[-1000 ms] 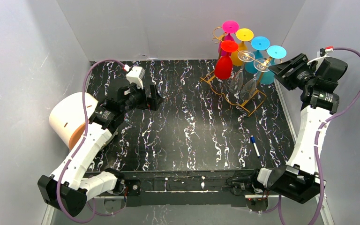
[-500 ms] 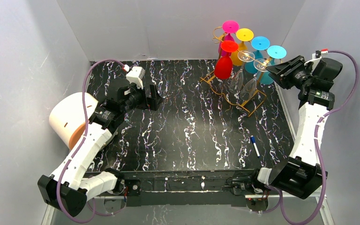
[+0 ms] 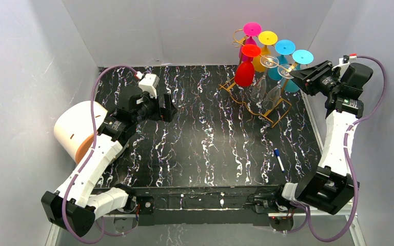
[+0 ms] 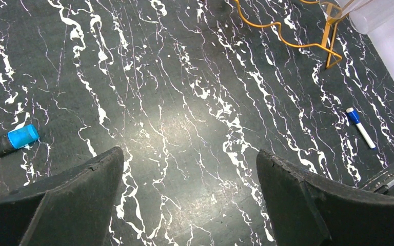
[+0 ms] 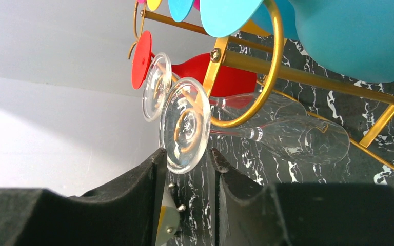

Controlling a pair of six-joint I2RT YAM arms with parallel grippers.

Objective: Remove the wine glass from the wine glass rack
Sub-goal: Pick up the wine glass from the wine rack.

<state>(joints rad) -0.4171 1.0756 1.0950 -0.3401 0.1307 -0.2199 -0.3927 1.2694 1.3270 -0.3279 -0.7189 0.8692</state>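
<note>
We see the wine glass on the wine glass rack hanging upside down, 1-to-7 o'clock, foot at 1; raised right gripper narrowly flanks it, grip unclear.

Bright, even, diffuse light falls from above, and shadows are faint and soft. The glossy black, white-veined marble-look tabletop carries a broad pale glare patch in the left wrist view. In the right wrist view the clear glass wine glass glints with small highlights. The black foam fingers of the right gripper, close to the lens, look dark and soft-edged. The overhead view is sharp throughout.
</note>
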